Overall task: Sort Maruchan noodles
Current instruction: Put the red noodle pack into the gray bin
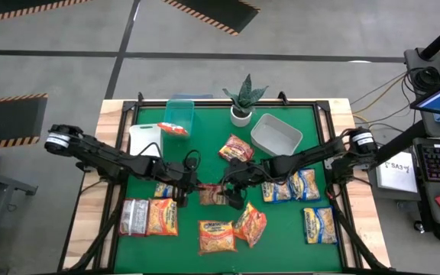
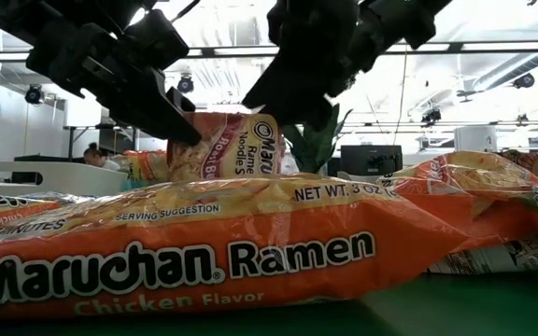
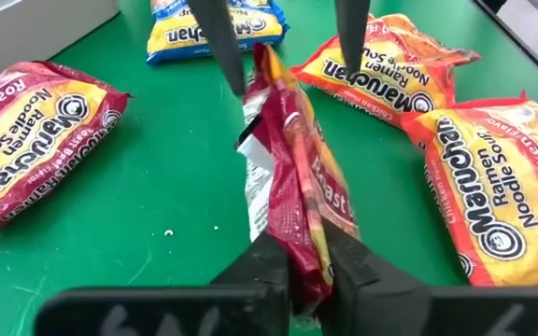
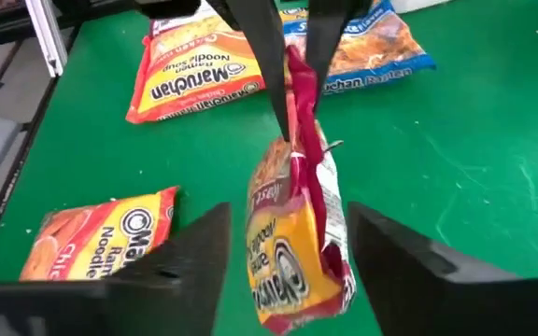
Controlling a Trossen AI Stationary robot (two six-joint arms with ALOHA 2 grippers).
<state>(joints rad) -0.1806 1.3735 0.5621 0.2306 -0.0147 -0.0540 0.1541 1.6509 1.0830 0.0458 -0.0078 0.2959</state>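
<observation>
A: What lies around the working area?

B: On the green mat (image 1: 205, 145), a clear-teal bin (image 1: 179, 114) holding one packet, a white bin (image 1: 145, 139) and a grey bin (image 1: 276, 134) stand along the far side, with a potted plant (image 1: 242, 101) between the teal and grey bins. Maruchan packets lie scattered: yellow-and-blue ones (image 1: 290, 187) under the right arm, orange ones (image 1: 218, 235) at the near edge, a silvery-grey one (image 1: 134, 216) at near left.

A: Does anything block the sight lines?

B: In the low view an orange packet (image 2: 204, 252) fills the foreground and hides most of the mat; both arms come down behind it.

A: Where is the packet being handled?

B: The red packet (image 1: 210, 195) is at mid-table between the two grippers, held on edge and clear of the mat.

A: State of each gripper?

B: The left gripper (image 3: 311, 271) has its fingers clamped on one end of the red packet. The right gripper (image 4: 288, 252) has its fingers spread apart on either side of the packet's other end, not touching it.

A: Legible writing?

B: The foreground packet reads "Maruchan Ramen", "Chicken Flavor", "NET WT. 3 OZ" and "SERVING SUGGESTION". The left wrist view shows "Roast" and "Maruchan" on a red packet (image 3: 35, 140), and "Ramen Noodle Soup" on an orange one (image 3: 502, 177).
</observation>
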